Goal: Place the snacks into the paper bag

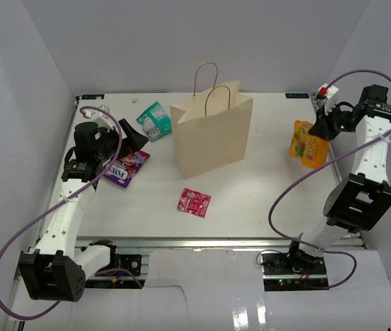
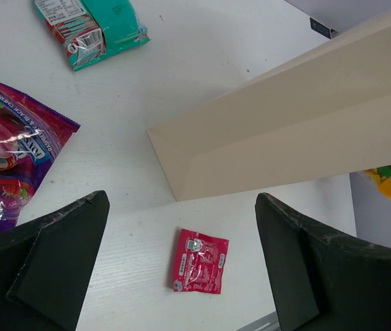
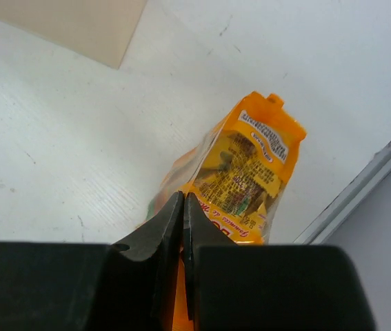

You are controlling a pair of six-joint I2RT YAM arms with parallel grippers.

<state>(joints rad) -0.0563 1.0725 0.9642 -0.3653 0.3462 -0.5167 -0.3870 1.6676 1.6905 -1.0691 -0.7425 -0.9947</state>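
The tan paper bag (image 1: 212, 134) stands upright at the table's middle back, handles up; its side shows in the left wrist view (image 2: 298, 131). My right gripper (image 1: 321, 128) is shut on the orange-yellow pouch (image 1: 306, 145), holding it off the table at the right; the jaws pinch its top edge (image 3: 250, 172). My left gripper (image 1: 132, 138) is open and empty above the purple packet (image 1: 126, 166), also seen in the left wrist view (image 2: 9, 158). The teal-green packet (image 1: 155, 121) lies left of the bag. The pink-red packet (image 1: 194, 202) lies in front of the bag (image 2: 199, 261).
The table's right edge (image 3: 361, 193) runs close beside the hanging pouch. White walls enclose the table on three sides. The arm bases and purple cables sit at the near edge.
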